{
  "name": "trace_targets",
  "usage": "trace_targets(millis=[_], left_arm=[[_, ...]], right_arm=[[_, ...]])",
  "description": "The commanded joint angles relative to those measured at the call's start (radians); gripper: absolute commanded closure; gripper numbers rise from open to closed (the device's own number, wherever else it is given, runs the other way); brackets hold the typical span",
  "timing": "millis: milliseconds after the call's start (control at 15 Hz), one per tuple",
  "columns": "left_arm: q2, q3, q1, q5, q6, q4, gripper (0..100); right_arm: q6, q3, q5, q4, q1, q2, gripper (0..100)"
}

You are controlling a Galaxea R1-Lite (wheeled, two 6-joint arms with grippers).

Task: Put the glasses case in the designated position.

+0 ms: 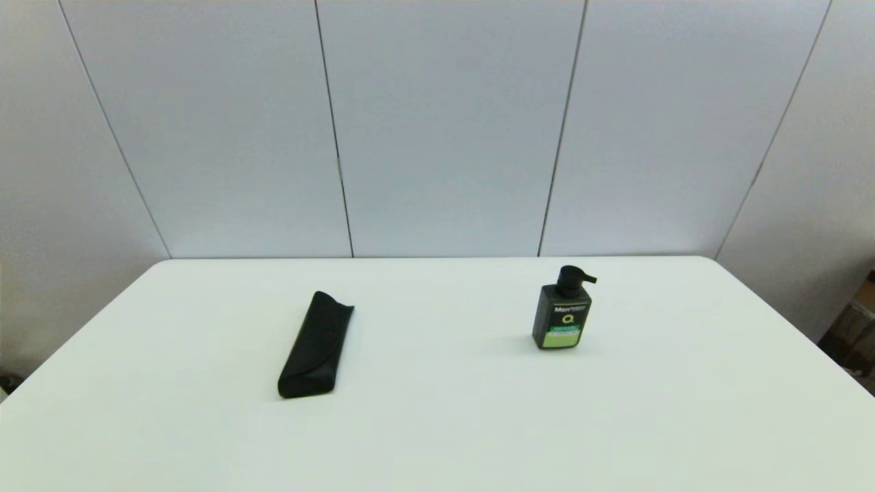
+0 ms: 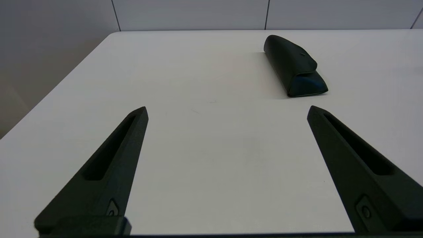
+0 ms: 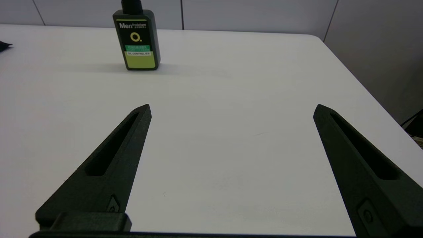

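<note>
Apart from the task's object, one other item stands on the table (image 1: pixel 437 424): a black pump bottle (image 1: pixel 562 316) with a green label, upright on the right half, its spout turned to the right. It is well apart from the glasses case (image 1: pixel 315 347), and nothing lies between the two or around the case.

Surface and room: the tabletop is plain white with rounded far corners; pale grey wall panels (image 1: pixel 444 123) with thin dark seams close the space behind it. At the far right edge of the head view some dark clutter shows beyond the table, too small to identify.

Case: long, slim and matte black, it lies flat on the left half of the table. Its long axis runs roughly from near to far, leaning slightly rightward toward the far end. The notched end points to the wall; the blunt folded end faces the robot.

Grippers: neither arm appears in the head view. The left gripper (image 2: pixel 228 109) hovers low over bare table, fingers spread wide and holding nothing, the case ahead of it and nearer its right finger (image 2: pixel 350 158). The right gripper (image 3: pixel 231 109) likewise has its fingers released and empty, with the bottle ahead beyond its left finger (image 3: pixel 109 165).
</note>
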Motion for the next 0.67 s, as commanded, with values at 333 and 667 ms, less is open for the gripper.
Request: trace_targets(millis=[333,667], left_arm=[[0.014,-0.001,0.0,0.0,0.001,0.004,0],[0.101,-0.069,0.0,0.0,0.004,0.003,0]], right_arm=[[-0.001,0.0,0.001,0.0,0.0,0.001,0],[-0.001,0.0,0.001,0.0,-0.001,0.001,0]])
